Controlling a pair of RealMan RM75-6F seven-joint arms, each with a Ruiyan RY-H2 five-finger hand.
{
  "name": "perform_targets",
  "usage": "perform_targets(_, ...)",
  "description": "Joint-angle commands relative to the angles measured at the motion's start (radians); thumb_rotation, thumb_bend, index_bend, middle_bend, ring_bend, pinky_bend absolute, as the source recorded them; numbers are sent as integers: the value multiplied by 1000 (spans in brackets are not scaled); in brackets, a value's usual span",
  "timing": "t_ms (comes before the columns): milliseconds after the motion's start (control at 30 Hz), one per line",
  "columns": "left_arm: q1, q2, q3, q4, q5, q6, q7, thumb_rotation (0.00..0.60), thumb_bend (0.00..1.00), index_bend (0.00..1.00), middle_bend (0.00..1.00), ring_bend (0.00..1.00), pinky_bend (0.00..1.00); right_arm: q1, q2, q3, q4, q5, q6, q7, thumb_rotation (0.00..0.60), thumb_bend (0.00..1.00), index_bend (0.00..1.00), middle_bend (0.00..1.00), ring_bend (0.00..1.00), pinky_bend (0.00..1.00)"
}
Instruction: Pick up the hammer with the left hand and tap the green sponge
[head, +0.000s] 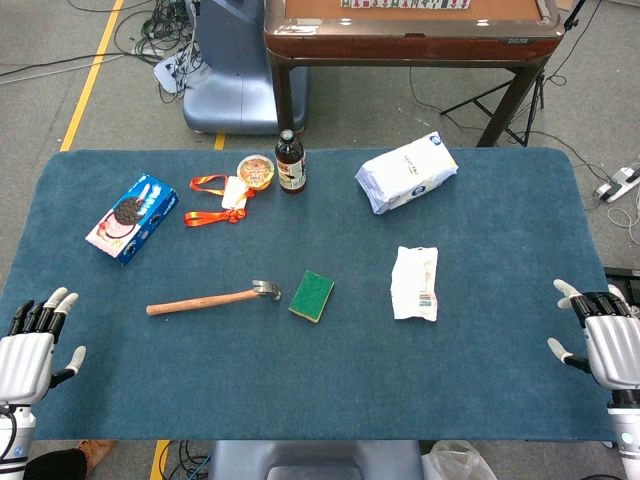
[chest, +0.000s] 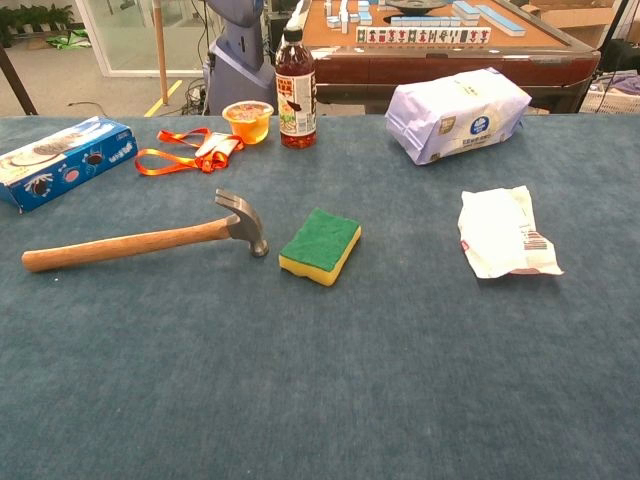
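Observation:
A hammer with a wooden handle and a steel head lies flat on the blue table cover, handle pointing left, head toward the sponge. The green sponge, green on top with a yellow base, sits just right of the hammer head, a small gap between them. My left hand is held above the table's near left edge, fingers spread, holding nothing, well left of the handle's end. My right hand is held above the near right edge, fingers apart and empty. Neither hand shows in the chest view.
A white packet lies right of the sponge. At the back stand a blue cookie box, an orange ribbon, a jelly cup, a dark bottle and a white tissue pack. A brown table stands behind.

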Motion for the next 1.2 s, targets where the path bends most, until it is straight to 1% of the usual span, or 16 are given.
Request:
perform_targets(33,-1,0,1,-2,2,0,2,600,298,127,102,133,74,0,3,0,-2,-1,1,0,600,191,206,384,259,235)
perform_targets(300,-14,11,-1,-7,16,-13,-16,600,298,127,102,133,74,-2,28,14,-14,-6,25,0,600,191,205,384,259,235)
perform_targets(467,-56,25,-23,-33,23,-55,-28,600,298,127,102,134,76,-2,54,36,-31,5,47,-11,600,191,206,384,258,235)
perform_targets(533,-78,28,-33,-45,23,-77,-15,600,297,130,105,157,91,-1,61,41,-37,7,51,-14,600,191,205,384,259,235)
perform_targets(667,-133,32,-58,-83,-17,-156,8,600,298,169,111,181,109,0,72,46,-45,6,55,-16,600,191,206,384,259,235)
perform_targets(833,-218,13,-100,-88,-87,-260,44,600,298,209,111,180,114,-1,76,45,-45,7,55,-14,600,190,206,384,259,235)
perform_targets(967,-281,3,-123,-94,-167,-366,28,600,298,245,111,180,122,-3,72,43,-37,11,53,-5,600,191,205,384,259,235)
perform_targets(1067,-330,-12,-133,-88,-233,-434,55,600,298,250,111,179,124,-3,69,40,-30,16,47,1,600,191,206,384,259,235)
perform_targets(1200,-382,-46,-138,-81,-317,-484,112,600,298,261,111,178,124,-5,69,40,-24,17,47,8,600,191,206,384,259,235)
